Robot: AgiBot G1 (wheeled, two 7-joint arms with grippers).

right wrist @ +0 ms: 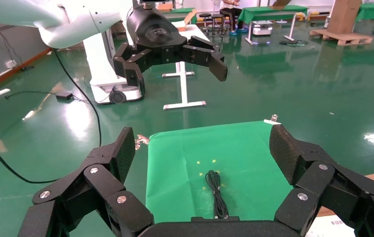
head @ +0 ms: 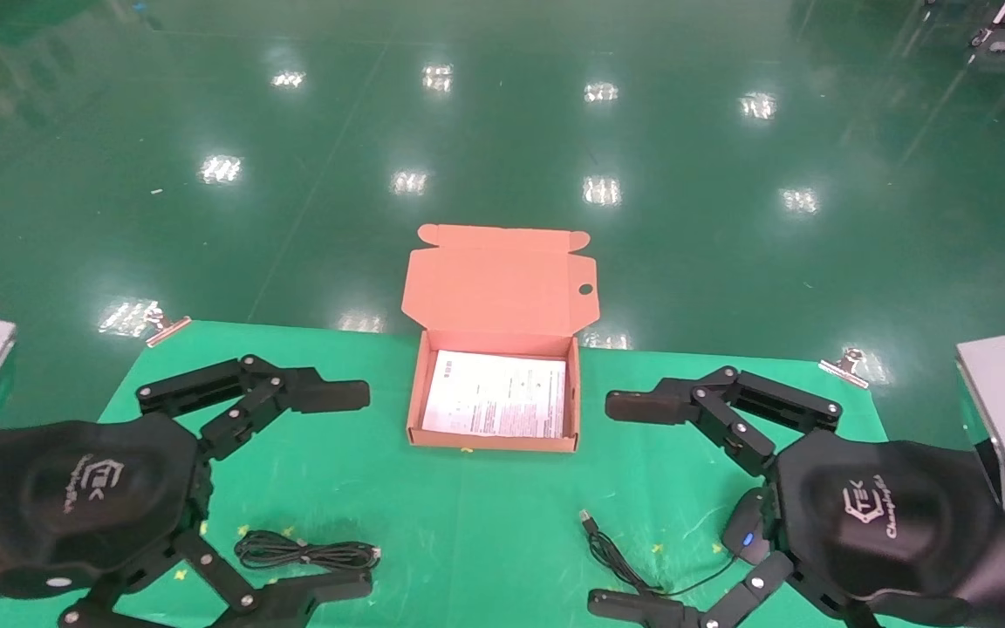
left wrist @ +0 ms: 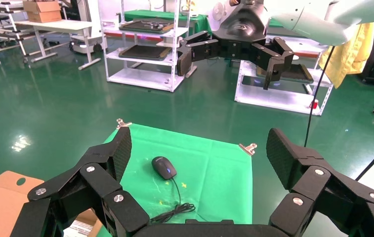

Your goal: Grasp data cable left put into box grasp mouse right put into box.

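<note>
1. Plainly, a white logo with lettering is printed on the black back of each gripper; the word beside it looks like "Changingtek" but cannot be read for certain. The white sheet point(head: 496, 394) in the box point(head: 497, 336) carries fine print too small to be read.
2. The box is seen at the middle of the green cloth point(head: 433, 515) toward its far edge, its lid point(head: 497, 281) standing open and upright at the back. Metal clips point(head: 845, 365) are fixed at the cloth's far corners, and a glossy green floor point(head: 502, 131) lies beyond.
3. The left gripper point(head: 358, 488) is held above the cloth at the left, its fingers spread wide and holding nothing. The data cable point(head: 304, 552) lies on the cloth between those fingers, a narrow bundle with its long axis running left to right.
4. The right gripper point(head: 616, 503) is held at the right, fingers likewise spread wide and empty. The mouse point(head: 747, 534) is partly hidden under its palm; a blue spot shows on it. Its cord point(head: 633, 558) trails left to a loose tangle, the plug pointing toward the box.
</note>
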